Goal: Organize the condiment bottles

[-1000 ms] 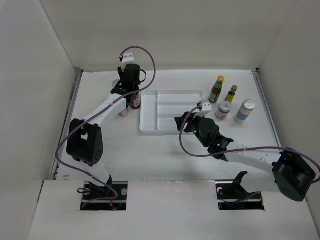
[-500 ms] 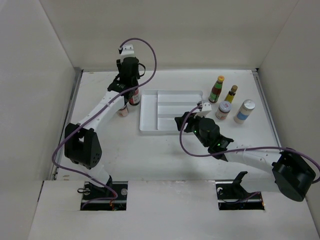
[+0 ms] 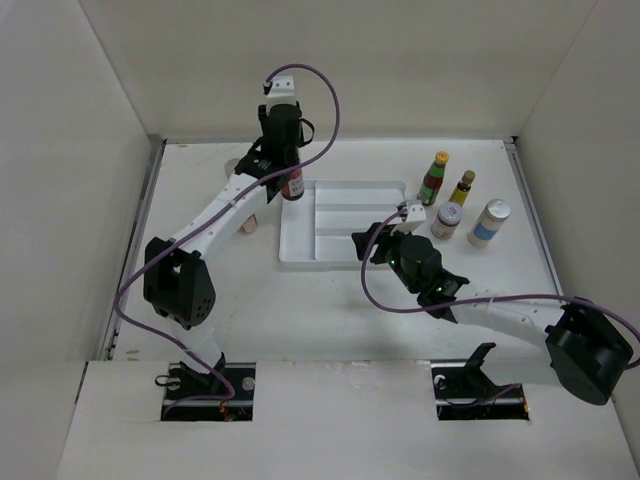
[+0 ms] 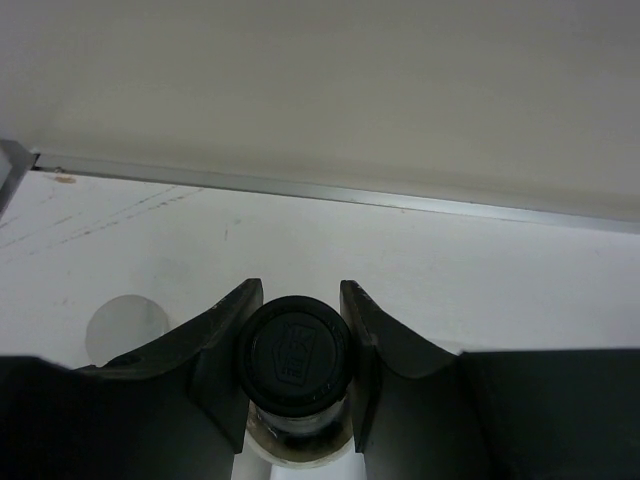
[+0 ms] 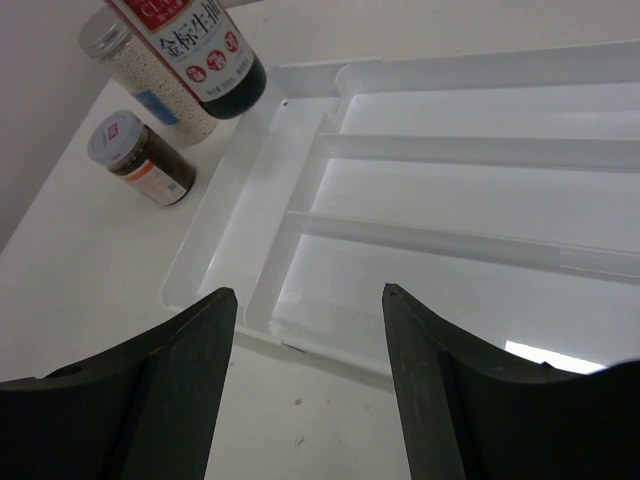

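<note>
Black plastic caps the dark glass of the red-labelled bottle [image 3: 292, 186], which has moved right since half a second ago. It stood on the tabletop [image 3: 330, 300] left of the white tray [image 3: 335, 225]; now it is at the tray's far left corner, carried by the left gripper [image 4: 295, 335]. The left arm has swung right with it, while the right arm has barely shifted.

The tray is glossy moulded plastic, split by long straight dividers. The bottle's cap is round with an embossed mark on top.

The left gripper's dark fingers [image 4: 225, 340] press against either side of that cap, closed on it. In the right wrist view the bottle's base hangs just beside the tray corner, seemingly clear of the tabletop. The right gripper [image 5: 305, 375] is spread wide with nothing in it, hovering at the tray's near edge.

Left of the tray stand a cylindrical grain shaker [image 5: 150, 90] with a blue label and a squat jar [image 5: 140, 158] of dark contents. Right of the tray, clustered, stand a green bottle [image 3: 433, 180] and an amber bottle [image 3: 461, 188], both yellow-capped. With them are a white-lidded jar [image 3: 447, 220] and a tall shaker [image 3: 489, 222].
</note>
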